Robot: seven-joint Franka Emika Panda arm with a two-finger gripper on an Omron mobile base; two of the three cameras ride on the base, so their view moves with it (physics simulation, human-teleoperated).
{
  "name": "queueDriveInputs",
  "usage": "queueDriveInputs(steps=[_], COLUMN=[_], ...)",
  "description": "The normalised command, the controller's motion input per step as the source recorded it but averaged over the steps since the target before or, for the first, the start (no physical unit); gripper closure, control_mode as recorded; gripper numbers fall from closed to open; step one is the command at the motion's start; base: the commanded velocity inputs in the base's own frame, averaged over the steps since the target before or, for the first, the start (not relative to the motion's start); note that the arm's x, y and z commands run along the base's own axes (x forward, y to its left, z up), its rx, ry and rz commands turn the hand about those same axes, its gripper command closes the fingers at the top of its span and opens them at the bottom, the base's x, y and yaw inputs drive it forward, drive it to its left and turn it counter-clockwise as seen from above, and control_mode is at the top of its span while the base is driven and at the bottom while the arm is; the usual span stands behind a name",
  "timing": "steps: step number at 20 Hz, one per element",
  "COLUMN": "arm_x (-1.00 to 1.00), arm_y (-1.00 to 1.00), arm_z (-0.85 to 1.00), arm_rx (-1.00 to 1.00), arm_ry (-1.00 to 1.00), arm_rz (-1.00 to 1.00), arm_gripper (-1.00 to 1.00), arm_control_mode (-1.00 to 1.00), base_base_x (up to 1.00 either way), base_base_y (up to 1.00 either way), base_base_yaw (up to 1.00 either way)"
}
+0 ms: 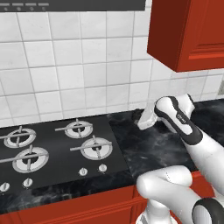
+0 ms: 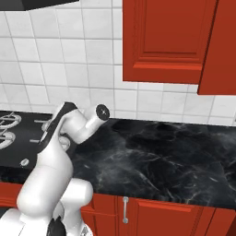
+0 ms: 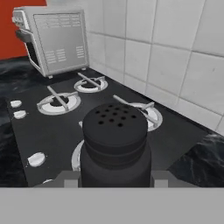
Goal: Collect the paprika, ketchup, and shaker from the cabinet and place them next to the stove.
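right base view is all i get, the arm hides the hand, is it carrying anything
Observer: Yes, the hand view shows the hand shut on the black shaker, holes in its cap facing the camera.
Operator: where is it relative to the stove
Observer: The left base view shows the wrist low over the dark marble counter, just right of the stove.
Operator: anything past the stove
Observer: A silver toaster oven stands beyond its far end in the hand view.
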Motion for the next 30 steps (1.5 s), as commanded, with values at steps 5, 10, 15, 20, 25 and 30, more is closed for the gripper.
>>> queueDriveInputs(steps=[5, 10, 15, 20, 25, 30], arm_x=[0.59, 0.58, 0.38, 0.46, 0.46, 0.35], arm_y=[-0.04, -0.30, -0.08, 0.00, 0.00, 0.07], arm_z=[-0.41, -0.38, -0.39, -0.34, -0.36, -0.39], arm_rx=[-0.08, 0.00, 0.00, -0.01, 0.00, 0.00], arm_ry=[0.08, 0.00, -0.05, 0.00, 0.00, 0.00], arm_rz=[0.02, 0.09, 0.05, 0.01, 0.03, 0.07], arm_gripper=[1.00, 1.00, 1.00, 1.00, 1.00, 1.00], arm_control_mode=[-1.00, -1.00, -1.00, -1.00, -1.00, -1.00], base_base_x=[0.00, 0.00, 0.00, 0.00, 0.00, 0.00], base_base_y=[0.00, 0.00, 0.00, 0.00, 0.00, 0.00], base_base_yaw=[0.00, 0.00, 0.00, 0.00, 0.00, 0.00])
